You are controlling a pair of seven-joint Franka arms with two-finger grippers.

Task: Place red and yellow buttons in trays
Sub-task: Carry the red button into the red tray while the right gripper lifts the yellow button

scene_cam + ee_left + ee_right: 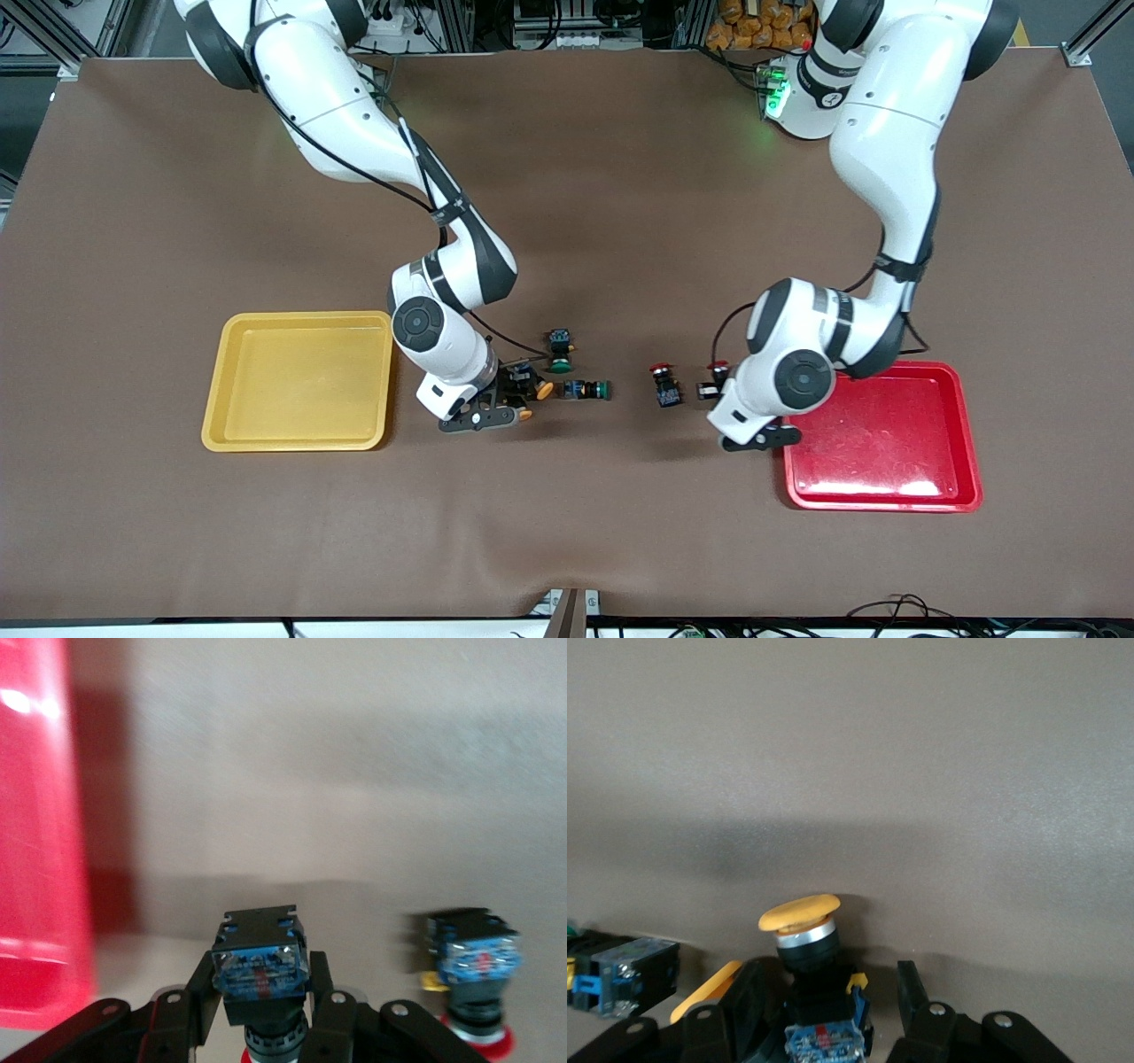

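My left gripper is low over the table beside the red tray, shut on a red-capped button. The second red button lies a little toward the right arm's end. My right gripper is open beside the yellow tray. It straddles a yellow-capped button, with a gap to one finger. The second yellow cap shows just outside the other finger.
Two green-capped buttons lie close to the yellow ones, one of them in the right wrist view. Both trays hold nothing. The red tray's wall is close to my left gripper. The brown mat is bare nearer the front camera.
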